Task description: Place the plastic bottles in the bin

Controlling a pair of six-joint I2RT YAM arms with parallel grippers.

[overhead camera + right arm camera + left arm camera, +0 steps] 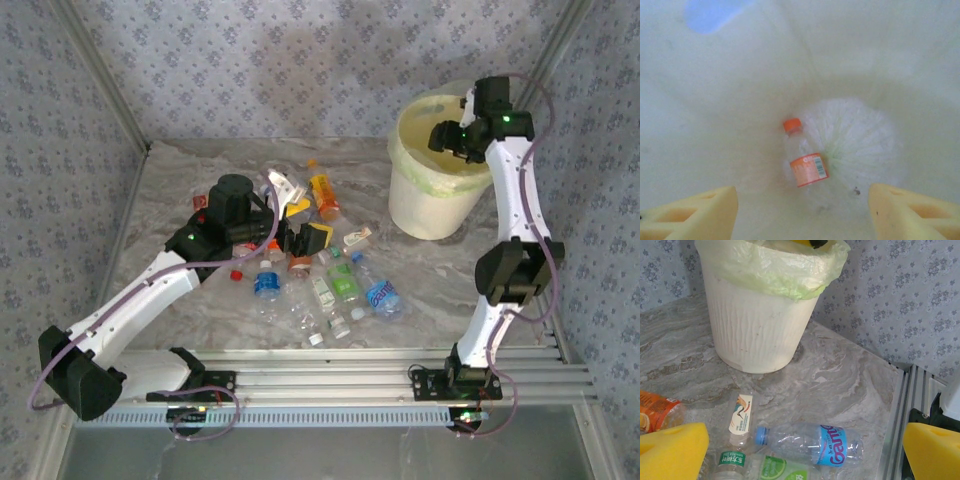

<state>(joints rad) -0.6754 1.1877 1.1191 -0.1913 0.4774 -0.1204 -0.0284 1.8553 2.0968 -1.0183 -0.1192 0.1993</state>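
Several plastic bottles (pixel 330 270) lie scattered mid-table. My left gripper (pixel 305 238) hovers over the pile, open and holding nothing; between its yellow pads (pixel 672 450) lie a blue-labelled clear bottle (pixel 810 442), a green-labelled one (pixel 770 470) and a white-labelled one (pixel 741 415). An orange-filled bottle (pixel 655 412) lies at the back of the pile. The bin (pixel 430 200), white with a pale green liner, stands at the back right. Over its mouth my right gripper (pixel 450 135) is open, nothing between its pads (pixel 690 215). A clear bottle with an orange cap and label (pixel 805 160) lies on the bin's bottom.
Patterned walls close in the table at the back and sides. A metal rail (pixel 350 375) runs along the near edge, and its end shows at the right of the left wrist view (pixel 900 415). Bare marble lies between the pile and the bin (pixel 840 375).
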